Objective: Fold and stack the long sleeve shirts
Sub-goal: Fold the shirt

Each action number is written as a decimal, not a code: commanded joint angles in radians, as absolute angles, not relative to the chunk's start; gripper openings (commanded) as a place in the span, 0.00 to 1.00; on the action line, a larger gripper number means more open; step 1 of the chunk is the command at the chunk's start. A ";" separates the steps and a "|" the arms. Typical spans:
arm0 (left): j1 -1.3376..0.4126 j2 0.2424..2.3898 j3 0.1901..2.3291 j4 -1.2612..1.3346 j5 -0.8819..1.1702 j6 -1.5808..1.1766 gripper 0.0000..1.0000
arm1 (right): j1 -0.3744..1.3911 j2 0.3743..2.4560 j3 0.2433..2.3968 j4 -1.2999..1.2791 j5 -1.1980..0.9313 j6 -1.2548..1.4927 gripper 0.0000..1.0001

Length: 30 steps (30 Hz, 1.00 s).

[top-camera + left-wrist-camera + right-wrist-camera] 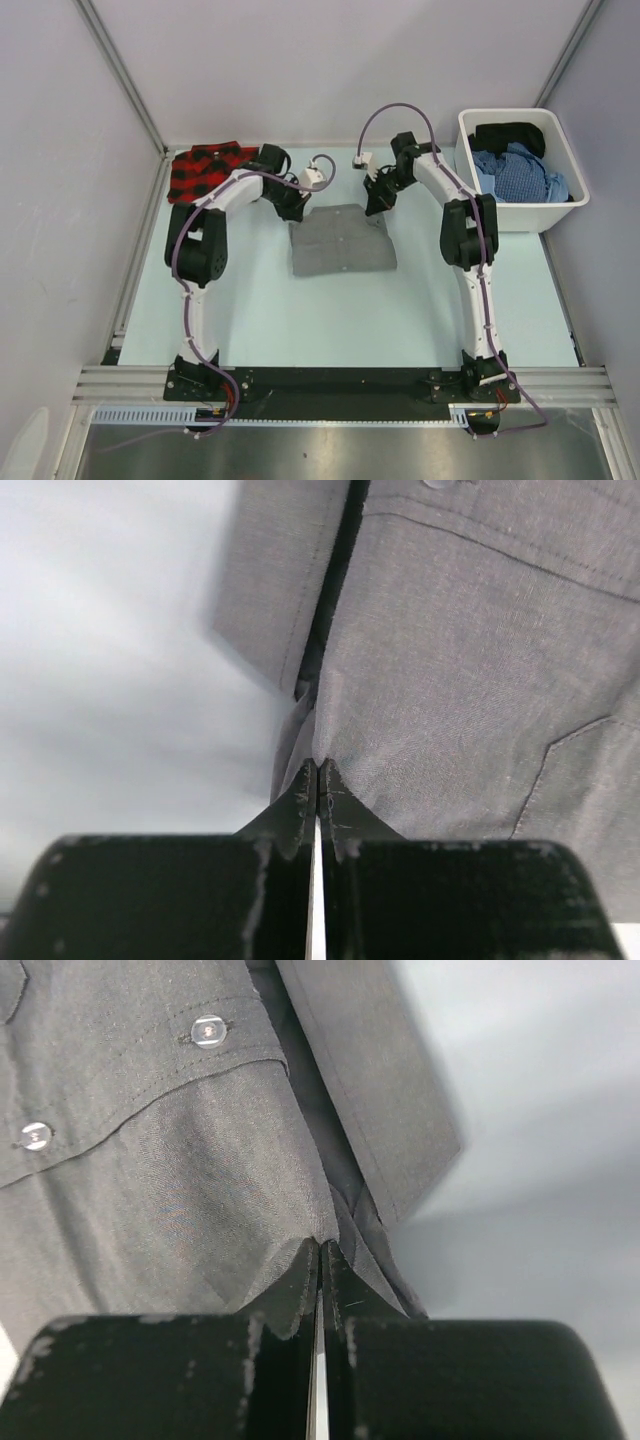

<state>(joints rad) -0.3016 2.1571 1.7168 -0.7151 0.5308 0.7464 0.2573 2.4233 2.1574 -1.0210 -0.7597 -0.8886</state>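
Pale blue-green desk (330, 320) fills the booth between white walls, and its near half, just beyond the 2 arm bases, carries no clothing.

At the middle lies the grey shirt (340, 245), already brought into a compact, roughly rectangular shape, so its fold looks well advanced but probably not finished. Both arms reach in to its far edge. The left claw (318, 770) is pinched tight on a small peak of grey cloth at the far-left corner, with a chest pocket (590, 770) visible beside it. The right claw (320, 1250) is likewise clamped on a tuck of the same cloth at the far-right corner, near 2 pale buttons (208, 1031). With both corners held, I judge a further fold or a lift of this shirt to be the step in hand.

Farther back, in the far-left corner, the plaid shirt (205, 170) sits as a small bundle, partly hidden by the left arm; whether it is neatly folded I cannot tell. It is well apart from the grey one, so the stacking is not yet done.

At the far right, a white bin (522, 215) holds blue (520, 175) and black (510, 135) garments; whether they are shirts awaiting folding is unclear.
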 commanded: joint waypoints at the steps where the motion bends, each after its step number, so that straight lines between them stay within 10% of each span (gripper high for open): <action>1: -0.270 2.085 1.744 -0.700 0.523 0.719 0.00 | 0.253 2.322 2.141 -0.933 -0.749 -0.842 0.00; 16: -0.265 2.315 1.939 -0.646 0.368 0.610 0.04 | 0.278 2.441 2.138 -0.663 -0.514 -0.696 0.03; 24: -0.206 2.197 1.918 -0.623 0.403 0.502 0.42 | 0.258 2.343 2.152 -0.663 -0.459 -0.546 0.82; 30: -0.117 1.888 1.616 -0.467 0.843 0.096 0.86 | 0.180 2.122 2.027 -0.675 -0.685 -0.317 1.00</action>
<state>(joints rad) -0.1608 2.1582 1.7500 -0.5655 0.5369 0.3676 0.2409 2.3573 2.0861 -0.6830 -0.4965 -0.5140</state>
